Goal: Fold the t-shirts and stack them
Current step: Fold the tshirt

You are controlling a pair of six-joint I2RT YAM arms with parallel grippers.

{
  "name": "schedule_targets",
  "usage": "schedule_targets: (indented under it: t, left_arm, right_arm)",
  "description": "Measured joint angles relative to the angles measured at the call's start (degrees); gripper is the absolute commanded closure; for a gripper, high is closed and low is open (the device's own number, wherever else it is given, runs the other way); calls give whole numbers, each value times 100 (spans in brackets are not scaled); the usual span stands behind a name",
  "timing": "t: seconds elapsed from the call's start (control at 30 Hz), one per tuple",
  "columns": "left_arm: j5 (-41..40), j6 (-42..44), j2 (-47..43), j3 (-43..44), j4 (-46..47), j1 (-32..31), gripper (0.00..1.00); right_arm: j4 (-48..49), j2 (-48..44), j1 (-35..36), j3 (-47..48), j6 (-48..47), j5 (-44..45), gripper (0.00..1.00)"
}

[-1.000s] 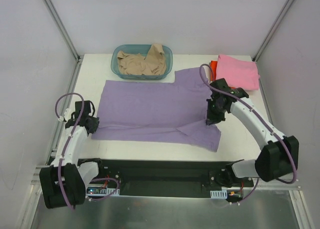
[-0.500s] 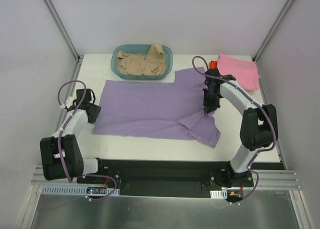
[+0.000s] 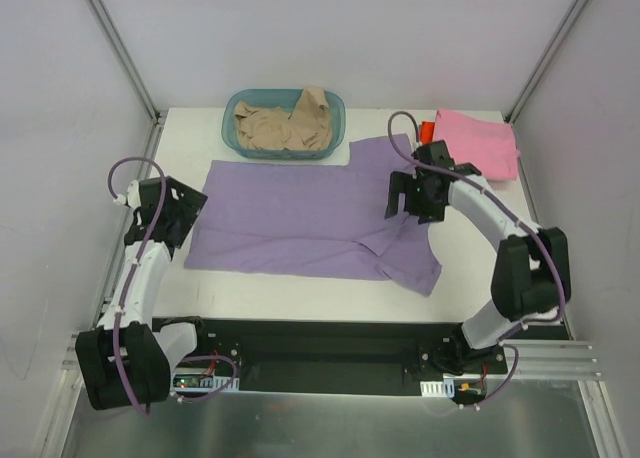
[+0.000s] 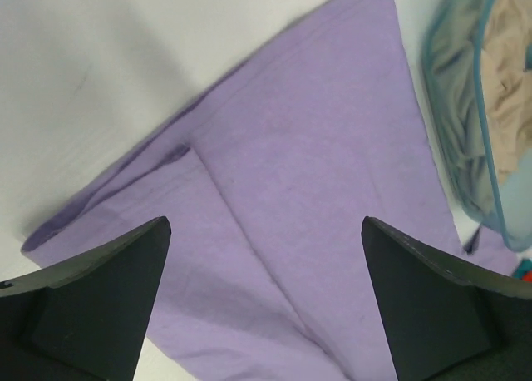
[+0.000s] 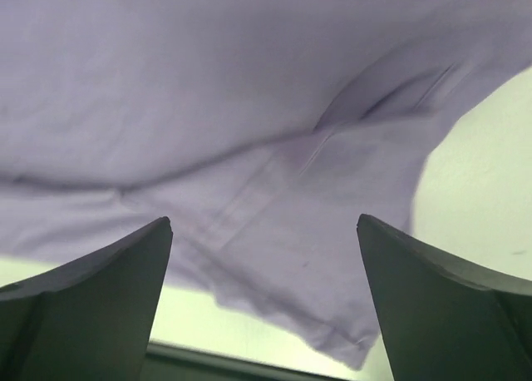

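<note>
We have the purple tee [image 3: 300,218] spread flat across the middle of the table [image 3: 300,293], and everything else sits around it. The basket [image 3: 335,128] holding the beige tee [image 3: 285,126] stands just beyond its far edge. The folded pink tee [image 3: 480,143], with a bit of orange-red tee [image 3: 427,130] showing beside it, lies just off its far right corner. We read that pair as the stack begun, set aside there so the purple tee has room to be folded.

Our left gripper [image 3: 185,213] hovers at the purple tee's left edge, fingers spread wide with nothing between them. Its wrist view shows a narrow strip of cloth turned over along that edge. Our right gripper [image 3: 405,198] hangs above the purple tee's right part, fingers equally wide apart and empty, looking down on the sleeve seam and hem. We judge the two are posted at opposite ends so they can pinch matching edges and carry one side over evenly. The soft cotton may wrinkle if only one layer is caught.
</note>
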Motion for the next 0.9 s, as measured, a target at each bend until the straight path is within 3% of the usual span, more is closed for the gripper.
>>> schedule_targets:
  t: [0.13, 0.27, 0.73, 0.9]
  left_arm:
    - [588, 168, -396, -551, 186, -2, 1]
    - [1113, 245, -339, -1095, 260, -11, 0]
    - [1460, 490, 562, -1237, 721, -11, 1]
    - [1460, 496, 605, -1224, 767, -11, 1]
  right_arm:
    - [658, -1049, 66, -1456, 459, -890, 1]
    - [1250, -1091, 177, -2061, 898, -1333, 5]
    - [2159, -133, 208, -2013, 1416, -1633, 9]
    - [2358, 186, 258, -1534, 1589, -1818, 9]
